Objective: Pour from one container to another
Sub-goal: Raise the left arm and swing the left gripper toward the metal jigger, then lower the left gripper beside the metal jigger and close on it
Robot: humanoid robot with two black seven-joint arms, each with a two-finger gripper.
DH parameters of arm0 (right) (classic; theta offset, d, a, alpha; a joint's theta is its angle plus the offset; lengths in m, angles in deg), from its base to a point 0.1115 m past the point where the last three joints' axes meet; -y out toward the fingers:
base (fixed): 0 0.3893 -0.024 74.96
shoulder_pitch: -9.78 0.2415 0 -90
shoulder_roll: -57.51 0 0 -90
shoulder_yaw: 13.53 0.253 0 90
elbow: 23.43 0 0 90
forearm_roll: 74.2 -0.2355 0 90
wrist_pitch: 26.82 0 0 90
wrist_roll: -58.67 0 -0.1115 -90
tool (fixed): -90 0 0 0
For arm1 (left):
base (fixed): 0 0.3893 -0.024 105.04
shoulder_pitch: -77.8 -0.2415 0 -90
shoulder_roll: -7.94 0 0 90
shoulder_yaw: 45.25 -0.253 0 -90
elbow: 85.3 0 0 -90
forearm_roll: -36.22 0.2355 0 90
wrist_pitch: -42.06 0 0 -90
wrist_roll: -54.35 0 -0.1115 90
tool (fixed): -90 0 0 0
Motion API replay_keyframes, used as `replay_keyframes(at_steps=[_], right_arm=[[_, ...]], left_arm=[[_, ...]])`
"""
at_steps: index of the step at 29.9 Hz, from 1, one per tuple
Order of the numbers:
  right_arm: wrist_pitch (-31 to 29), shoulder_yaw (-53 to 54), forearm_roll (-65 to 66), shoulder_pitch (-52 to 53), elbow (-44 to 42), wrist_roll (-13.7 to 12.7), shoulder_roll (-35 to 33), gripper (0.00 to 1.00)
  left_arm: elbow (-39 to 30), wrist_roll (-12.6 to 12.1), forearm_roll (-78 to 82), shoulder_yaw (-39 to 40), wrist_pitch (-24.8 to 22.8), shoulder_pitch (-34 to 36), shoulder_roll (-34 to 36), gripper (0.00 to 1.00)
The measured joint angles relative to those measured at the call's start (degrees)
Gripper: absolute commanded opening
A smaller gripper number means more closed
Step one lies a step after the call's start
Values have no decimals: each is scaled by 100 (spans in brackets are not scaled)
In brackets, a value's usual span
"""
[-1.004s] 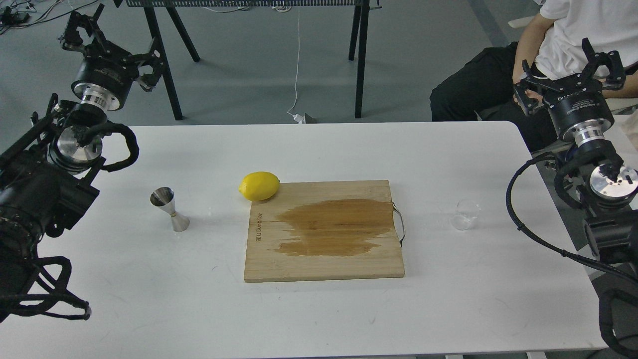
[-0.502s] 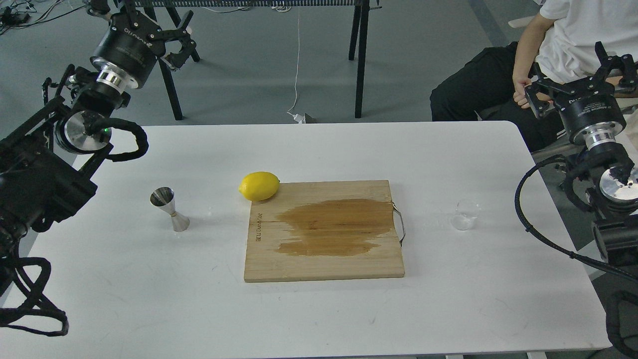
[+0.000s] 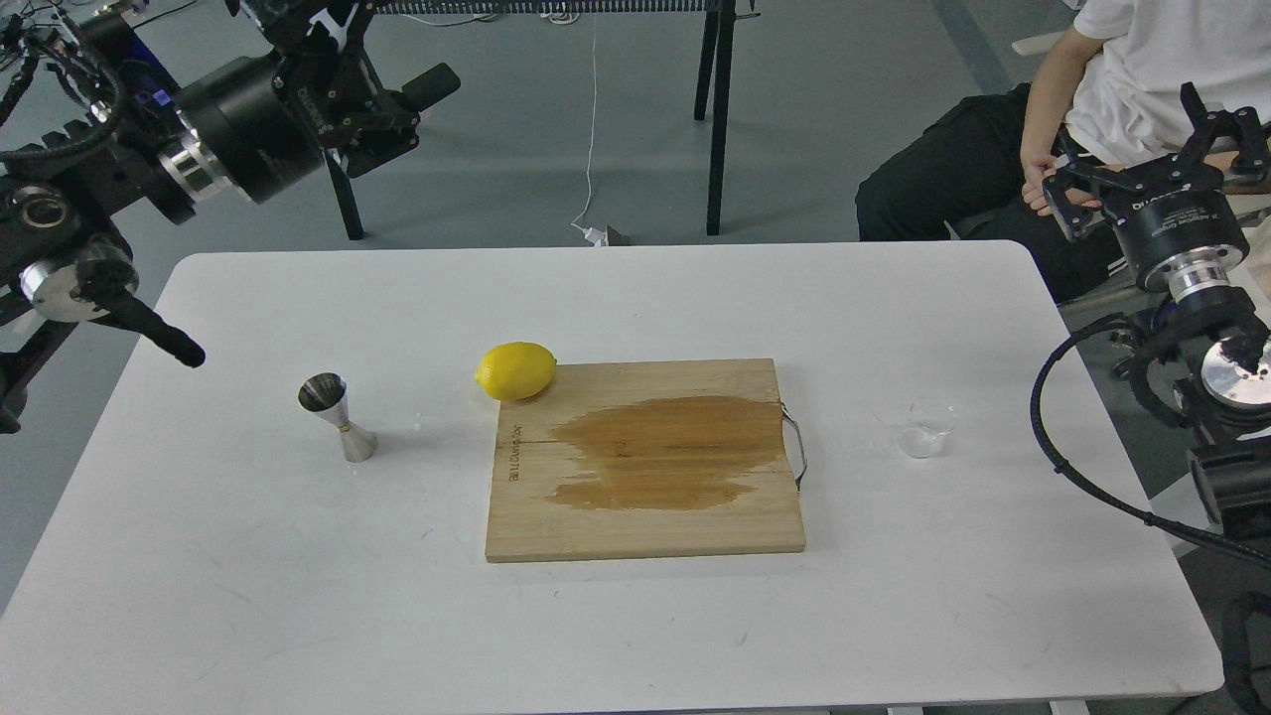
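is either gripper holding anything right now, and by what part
Nothing is held. The left gripper and right gripper are both open and raised; the clear cup and jigger stand untouched.

Clear cup [image 3: 925, 429]: small, short, cylindrical and transparent, standing upright with its mouth up in the right part of the frame, slightly below mid-height. Its walls are faint against the white surface beneath it, and whether it holds anything cannot be told. Steel jigger [image 3: 338, 417]: shiny, hourglass-shaped, two cones joined at a narrow waist, standing upright on its lower cone in the left part of the frame at a similar height, its upper cone open. The two stand well apart.
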Motion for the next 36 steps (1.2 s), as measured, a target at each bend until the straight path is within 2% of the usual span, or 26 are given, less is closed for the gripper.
replay_keyframes(at_steps=[3, 6, 15, 19, 25, 29, 36], right_arm=[[0, -32, 1, -133, 313, -1, -6, 100], [0, -20, 3, -185, 440, 0, -16, 100], [0, 29, -5, -292, 540, 34, -70, 100], [0, 36, -5, -330, 536, 69, -79, 100], [0, 46, -4, -338, 524, 83, -138, 100], [0, 47, -4, -338, 529, 83, -150, 100], [0, 44, -4, -353, 550, 85, -158, 100]], left_arm=[[-760, -1, 901, -6, 460, -205, 393, 97], [-1238, 2, 1656, -7, 663, -420, 801, 97], [-1429, -31, 3382, -19, 1080, -1470, 1350, 96], [-1439, -32, 4237, -63, 1537, -2081, 1382, 96], [-1369, 62, 5420, -124, 2563, -3167, 1406, 96], [-1256, 68, 6008, -129, 2895, -3609, 1412, 94], [1, 36, 6639, -194, 3380, -3772, 988, 94]])
